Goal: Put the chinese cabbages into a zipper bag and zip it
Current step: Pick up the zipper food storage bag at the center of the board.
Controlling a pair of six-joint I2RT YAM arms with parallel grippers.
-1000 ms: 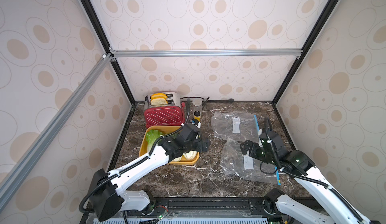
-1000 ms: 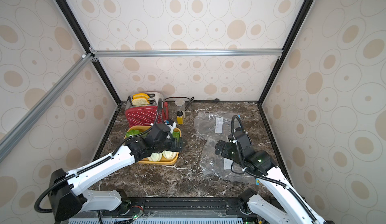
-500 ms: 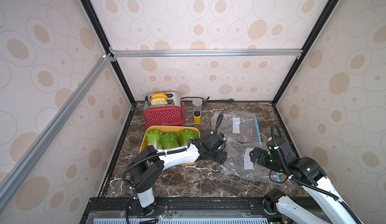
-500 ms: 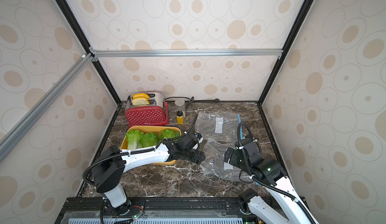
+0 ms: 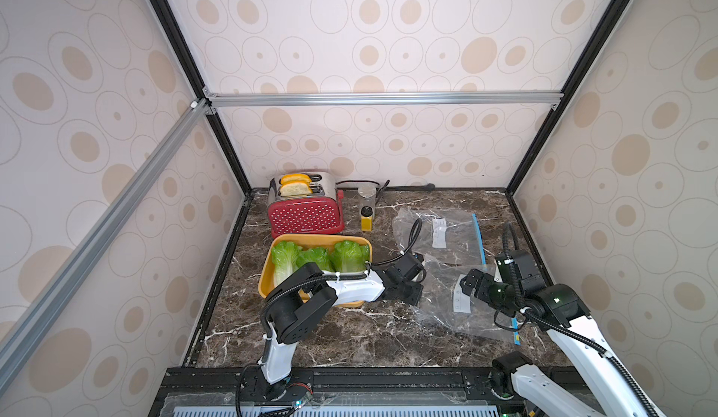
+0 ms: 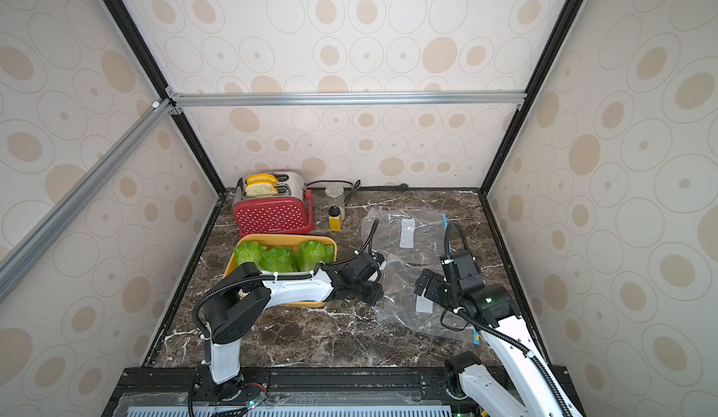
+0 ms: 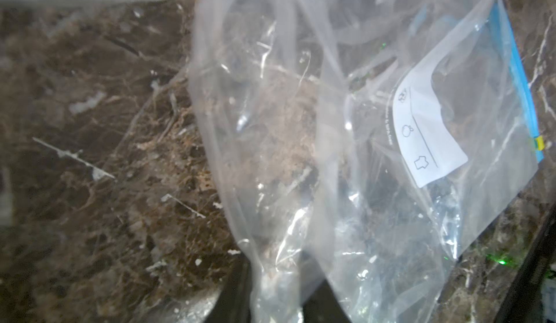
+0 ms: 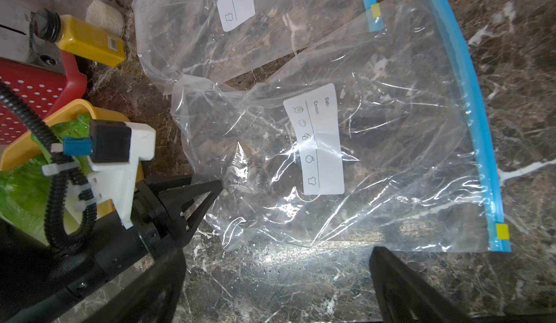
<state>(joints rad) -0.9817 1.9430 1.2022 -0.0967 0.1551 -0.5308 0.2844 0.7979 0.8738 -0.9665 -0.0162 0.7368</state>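
While all 3 chinese cabbages (image 5: 315,257) lie side by side in the yellow tray (image 5: 311,238), leaf tops toward its far rim, neither gripper touches them. The left arm (image 5: 349,288) stretches across the tray's near part and hides the white bases.

The left gripper (image 5: 410,294) sits low on the counter (image 5: 349,337) just off the tray's right side. It is closing on the closest edge of a clear zipper bag (image 5: 439,318). In the left wrist view the film rises bunched from between its dark fingers (image 7: 231,294).

That bag spreads over the counter to the right of the tray, with its white label (image 8: 320,138) face up. Its blue zip strip (image 8: 469,95) is on the side farthest from the tray.

The right gripper (image 5: 468,285) is above the bag, farther from the tray, jaws spread wide and grasping nothing. It does not touch the film.

A 2nd zipper bag (image 5: 435,224) lies right of the tray's far corner, and the 2 bags overlap at a corner.

A red toaster (image 5: 307,215) holding 2 slices stands just behind the tray. A small yellow bottle (image 5: 366,220) stands behind the tray's far right corner.
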